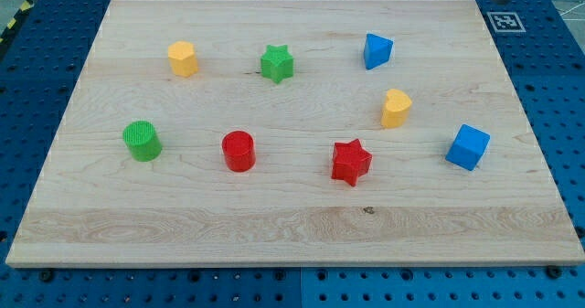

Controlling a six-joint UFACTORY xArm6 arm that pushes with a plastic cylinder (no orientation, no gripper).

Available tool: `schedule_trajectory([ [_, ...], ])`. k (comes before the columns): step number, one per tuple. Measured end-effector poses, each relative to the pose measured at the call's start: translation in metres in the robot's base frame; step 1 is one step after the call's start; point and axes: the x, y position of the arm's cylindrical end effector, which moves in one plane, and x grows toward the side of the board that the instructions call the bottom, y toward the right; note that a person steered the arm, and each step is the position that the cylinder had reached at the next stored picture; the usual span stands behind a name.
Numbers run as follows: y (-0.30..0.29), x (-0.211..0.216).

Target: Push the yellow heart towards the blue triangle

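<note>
My tip does not show anywhere on the wooden board (292, 226), it stands off the board, just past the far right corner, and touches no block. The yellow heart (396, 108) sits right of the middle. The blue triangle (377, 50) is near it, at about 11 o'clock (a bare strip of board lies between them). To push the heart that way, I think my tip should start at the heart's 5 o'clock side, between it and the blue cube (468, 147).
</note>
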Motion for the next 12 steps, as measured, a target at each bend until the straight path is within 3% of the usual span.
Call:
schedule_trajectory([
  [1,-0.009,0.001],
  [2,-0.037,0.061],
  [4,-0.057,0.08],
  [5,-0.098,0.106],
  [6,-0.101,0.108],
  [7,-0.144,0.146],
  [10,-0.188,0.168],
  [11,-0.228,0.204],
  [12,-0.231,0.208],
])
